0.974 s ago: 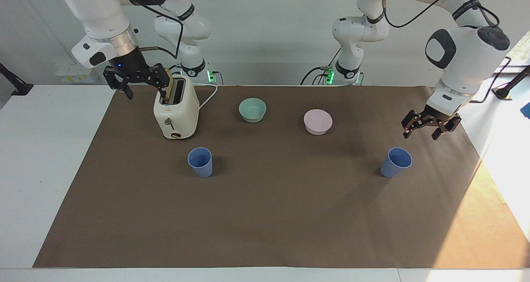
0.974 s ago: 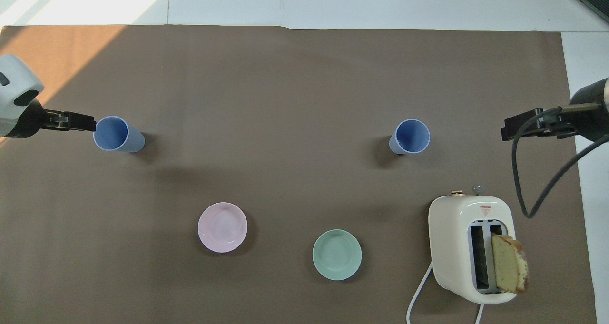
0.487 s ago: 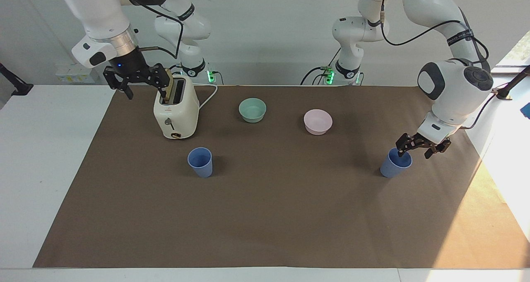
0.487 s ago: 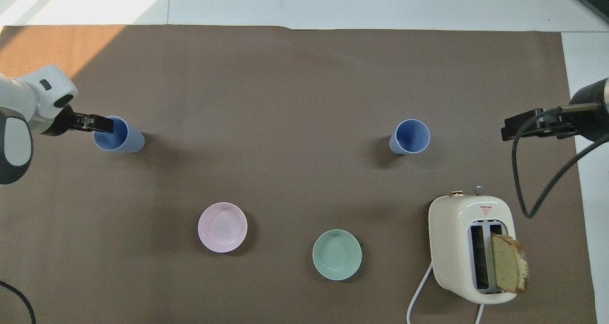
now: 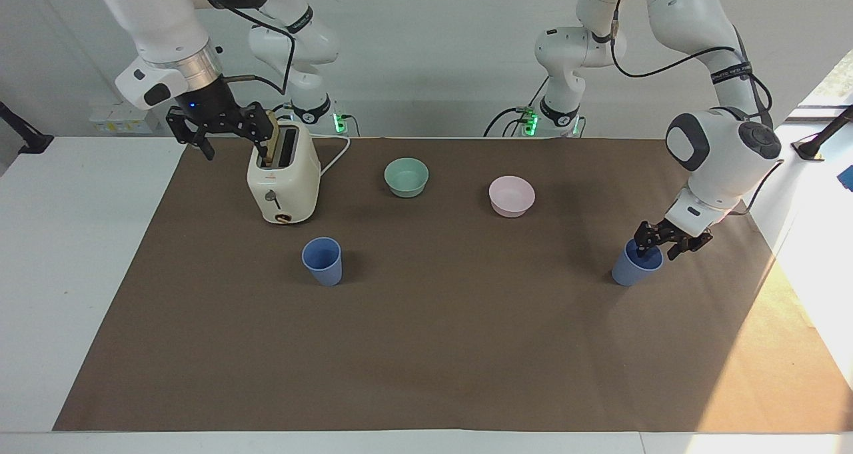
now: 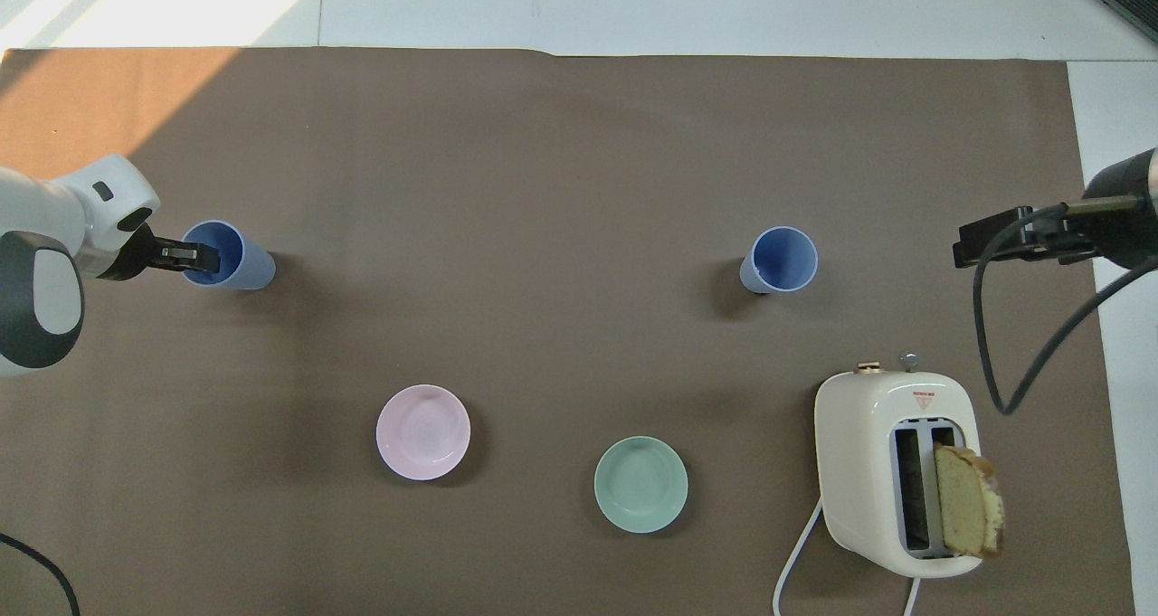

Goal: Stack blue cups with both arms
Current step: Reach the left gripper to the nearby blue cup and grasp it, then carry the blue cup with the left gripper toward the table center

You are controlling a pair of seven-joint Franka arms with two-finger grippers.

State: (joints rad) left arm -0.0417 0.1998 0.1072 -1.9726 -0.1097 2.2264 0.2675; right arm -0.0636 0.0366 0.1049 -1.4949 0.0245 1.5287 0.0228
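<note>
Two blue cups stand upright on the brown mat. One (image 5: 633, 271) (image 6: 244, 268) is toward the left arm's end, the other (image 5: 322, 262) (image 6: 780, 259) is near the toaster. My left gripper (image 5: 662, 249) (image 6: 194, 255) is open and low at the first cup's rim, with one finger inside the cup and the other outside its wall. My right gripper (image 5: 232, 141) (image 6: 995, 241) is open and empty, and waits raised over the mat's edge beside the toaster.
A cream toaster (image 5: 283, 181) (image 6: 891, 471) with a bread slice (image 6: 968, 503) in one slot stands toward the right arm's end. A mint-green bowl (image 5: 406, 177) and a pink bowl (image 5: 512, 196) sit nearer to the robots than the cups.
My left gripper has come down from above and beside the cup to its rim, one finger now inside it. The cup has not moved. The right arm has not moved.
</note>
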